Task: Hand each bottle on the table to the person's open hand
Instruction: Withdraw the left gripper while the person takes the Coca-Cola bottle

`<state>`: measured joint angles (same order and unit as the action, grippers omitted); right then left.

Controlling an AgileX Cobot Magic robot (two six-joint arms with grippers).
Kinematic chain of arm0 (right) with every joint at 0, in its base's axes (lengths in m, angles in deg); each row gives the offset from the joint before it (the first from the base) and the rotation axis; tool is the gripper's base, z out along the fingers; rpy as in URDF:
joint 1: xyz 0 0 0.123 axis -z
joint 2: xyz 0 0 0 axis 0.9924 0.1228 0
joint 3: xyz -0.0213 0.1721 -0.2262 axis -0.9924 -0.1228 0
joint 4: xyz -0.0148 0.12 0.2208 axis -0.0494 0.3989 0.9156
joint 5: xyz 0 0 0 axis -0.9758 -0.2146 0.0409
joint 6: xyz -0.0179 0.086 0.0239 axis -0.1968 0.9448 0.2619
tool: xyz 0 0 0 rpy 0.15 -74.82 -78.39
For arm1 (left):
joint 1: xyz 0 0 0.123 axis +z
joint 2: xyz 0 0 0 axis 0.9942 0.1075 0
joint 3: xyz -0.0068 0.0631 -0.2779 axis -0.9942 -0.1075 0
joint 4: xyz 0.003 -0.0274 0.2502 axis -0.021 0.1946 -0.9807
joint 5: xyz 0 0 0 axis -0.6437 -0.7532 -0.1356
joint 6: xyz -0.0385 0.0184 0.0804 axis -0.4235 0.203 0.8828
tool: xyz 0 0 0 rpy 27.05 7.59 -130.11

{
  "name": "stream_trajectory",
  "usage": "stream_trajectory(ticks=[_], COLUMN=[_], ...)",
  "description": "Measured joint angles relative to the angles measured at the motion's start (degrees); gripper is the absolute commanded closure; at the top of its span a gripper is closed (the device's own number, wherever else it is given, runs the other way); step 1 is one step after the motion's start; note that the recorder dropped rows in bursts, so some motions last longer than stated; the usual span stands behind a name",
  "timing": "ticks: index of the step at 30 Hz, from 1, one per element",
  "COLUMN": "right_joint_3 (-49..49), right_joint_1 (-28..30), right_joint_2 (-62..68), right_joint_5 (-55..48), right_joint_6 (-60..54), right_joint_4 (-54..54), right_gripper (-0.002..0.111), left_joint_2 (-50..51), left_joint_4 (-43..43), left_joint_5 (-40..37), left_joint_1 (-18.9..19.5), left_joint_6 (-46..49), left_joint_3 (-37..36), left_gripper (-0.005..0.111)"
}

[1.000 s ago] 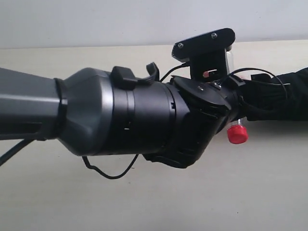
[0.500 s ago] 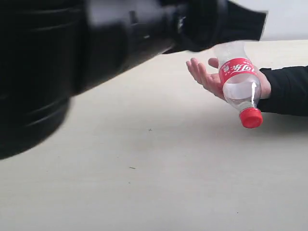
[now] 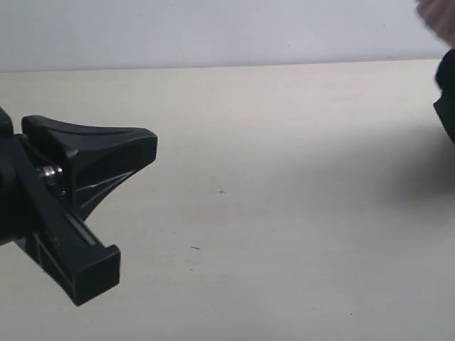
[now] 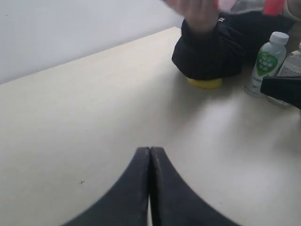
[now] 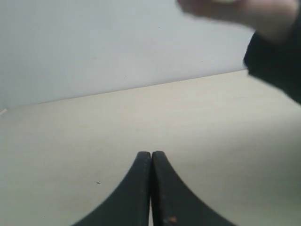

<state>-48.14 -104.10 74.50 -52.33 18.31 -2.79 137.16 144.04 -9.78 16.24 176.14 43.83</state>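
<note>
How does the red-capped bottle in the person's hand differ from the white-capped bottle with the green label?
Cap: the red-capped bottle has a red one, the white-capped bottle a white one. Place: the red-capped bottle is up in the person's hand, off the table; the white-capped bottle stands on the table beside the black sleeve. Sharpness: the red-capped bottle is blurred, the white-capped bottle clear. Both are small bottles.

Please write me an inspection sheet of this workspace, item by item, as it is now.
Surface: table, pale wood grain, a few tiny dark specks.
Job's things: white-capped bottle upright beside the sleeve; second bottle cut off by the picture's edge; hand raised, blurred, with a red cap next to it.
Clutter: yellow thing half hidden under the sleeve, cannot tell what.
Grippers: left gripper and right gripper shut, empty.
Cables: nothing seen.
Surroundings: plain pale wall.
</note>
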Motion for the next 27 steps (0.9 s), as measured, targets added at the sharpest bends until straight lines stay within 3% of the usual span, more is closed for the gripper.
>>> stream_trajectory(ticks=[14, 17, 20, 24, 27], right_joint_3=[0.0, 0.0, 0.0, 0.0, 0.0], right_joint_1=[0.0, 0.0, 0.0, 0.0, 0.0], right_joint_2=[0.0, 0.0, 0.0, 0.0, 0.0], right_joint_5=[0.0, 0.0, 0.0, 0.0, 0.0], right_joint_6=[0.0, 0.0, 0.0, 0.0, 0.0], right_joint_4=[0.0, 0.0, 0.0, 0.0, 0.0], right_gripper=[0.108, 0.108, 0.108, 0.108, 0.108], left_joint_2=[-1.6, -3.0, -5.8, -12.7, -19.4], left_joint_4=[-0.1, -0.1, -0.1, -0.1, -0.1], left_joint_5=[0.3, -3.7, -11.2, -23.8, -29.0], left_joint_1=[0.0, 1.6, 7.3, 20.4, 30.4], left_joint_6=[-2.1, -5.8, -8.3, -9.3, -9.7], left_joint_3=[-1.2, -3.9, -7.8, -14.4, -18.3], left_gripper=[0.107, 0.107, 0.107, 0.107, 0.107])
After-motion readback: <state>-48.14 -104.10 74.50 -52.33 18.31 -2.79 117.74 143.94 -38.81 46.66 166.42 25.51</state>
